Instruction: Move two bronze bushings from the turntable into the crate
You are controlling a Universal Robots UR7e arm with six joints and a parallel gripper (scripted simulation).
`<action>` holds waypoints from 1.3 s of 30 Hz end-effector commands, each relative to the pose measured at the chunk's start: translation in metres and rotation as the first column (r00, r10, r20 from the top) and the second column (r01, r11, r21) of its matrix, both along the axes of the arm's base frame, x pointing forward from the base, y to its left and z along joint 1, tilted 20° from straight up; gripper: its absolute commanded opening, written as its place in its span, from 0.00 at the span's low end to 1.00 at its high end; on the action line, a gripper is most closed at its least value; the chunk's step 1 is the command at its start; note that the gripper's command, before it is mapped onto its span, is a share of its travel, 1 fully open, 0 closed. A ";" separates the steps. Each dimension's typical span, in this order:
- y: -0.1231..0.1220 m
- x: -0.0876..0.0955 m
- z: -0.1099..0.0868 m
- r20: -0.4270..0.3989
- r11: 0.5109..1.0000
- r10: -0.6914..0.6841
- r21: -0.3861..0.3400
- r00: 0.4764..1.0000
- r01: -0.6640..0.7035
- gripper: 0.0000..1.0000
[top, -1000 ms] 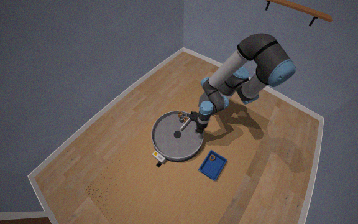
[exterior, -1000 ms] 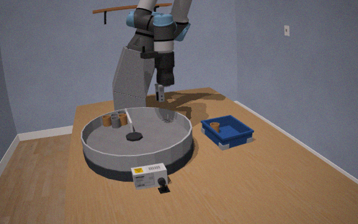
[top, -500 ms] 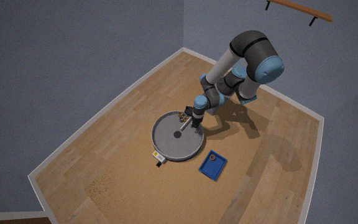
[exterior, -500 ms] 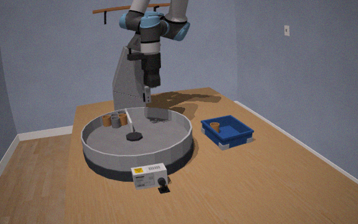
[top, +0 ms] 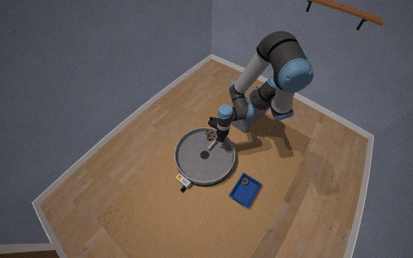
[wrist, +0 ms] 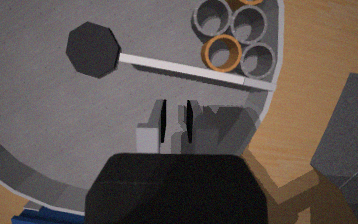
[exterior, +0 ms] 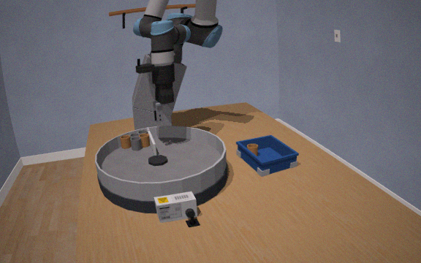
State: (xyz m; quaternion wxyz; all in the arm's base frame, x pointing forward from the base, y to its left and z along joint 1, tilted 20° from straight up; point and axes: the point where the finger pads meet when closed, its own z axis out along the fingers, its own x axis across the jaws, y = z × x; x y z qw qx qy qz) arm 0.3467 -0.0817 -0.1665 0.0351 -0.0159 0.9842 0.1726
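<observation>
One bronze bushing (top: 244,179) (exterior: 252,149) is in the crate (top: 246,206) (exterior: 278,167) (wrist: 47,218), so I judge the second pick is in hand. From left to right in the wrist view, my gripper (top: 221,140) (exterior: 161,111) (wrist: 176,112) hangs over the turntable (top: 192,161) (exterior: 196,161) (wrist: 45,110), fingers partly spread, holding and touching nothing; then comes the orange-rimmed bushing (top: 214,137) (exterior: 145,140) (wrist: 208,59) beyond the white bar (top: 212,145) (exterior: 153,142) (wrist: 180,68), touching grey neighbours, which calls for a centred descent.
</observation>
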 end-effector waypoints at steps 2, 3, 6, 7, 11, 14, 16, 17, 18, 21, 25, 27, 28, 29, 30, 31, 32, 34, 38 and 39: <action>-0.013 -0.005 -0.006 0.003 1.000 -0.003 0.000 1.000 0.003 0.45; -0.013 -0.005 -0.006 0.003 1.000 -0.003 0.000 1.000 0.003 0.45; -0.013 -0.005 -0.006 0.003 1.000 -0.003 0.000 1.000 0.003 0.45; -0.013 -0.005 -0.006 0.003 1.000 -0.003 0.000 1.000 0.003 0.45; -0.031 -0.015 -0.015 0.000 1.000 -0.009 0.001 1.000 0.009 0.45; -0.059 -0.029 -0.028 -0.003 1.000 -0.018 0.001 1.000 0.018 0.45; -0.059 -0.029 -0.028 -0.003 1.000 -0.018 0.001 1.000 0.018 0.45; -0.059 -0.029 -0.028 -0.003 1.000 -0.018 0.001 1.000 0.018 0.45; -0.059 -0.029 -0.028 -0.003 1.000 -0.018 0.001 1.000 0.018 0.45; -0.059 -0.029 -0.028 -0.003 1.000 -0.018 0.001 1.000 0.018 0.45; -0.059 -0.029 -0.028 -0.003 1.000 -0.018 0.001 1.000 0.018 0.45; -0.068 -0.034 -0.032 -0.005 1.000 -0.021 0.001 1.000 0.021 0.45; -0.078 -0.038 -0.036 -0.006 1.000 -0.024 0.002 1.000 0.024 0.45; -0.087 -0.043 -0.040 -0.007 1.000 -0.027 0.002 1.000 0.027 0.45; -0.096 -0.048 -0.045 -0.008 1.000 -0.030 0.002 1.000 0.031 0.45; -0.105 -0.053 -0.049 -0.009 0.999 -0.034 0.002 0.999 0.034 0.45; -0.105 -0.053 -0.049 -0.009 0.999 -0.034 0.002 0.999 0.034 0.45; -0.105 -0.053 -0.049 -0.009 0.999 -0.034 0.002 0.999 0.034 0.45; -0.105 -0.053 -0.049 -0.009 0.999 -0.034 0.002 0.999 0.034 0.45; -0.105 -0.053 -0.049 -0.009 0.999 -0.034 0.002 0.999 0.034 0.45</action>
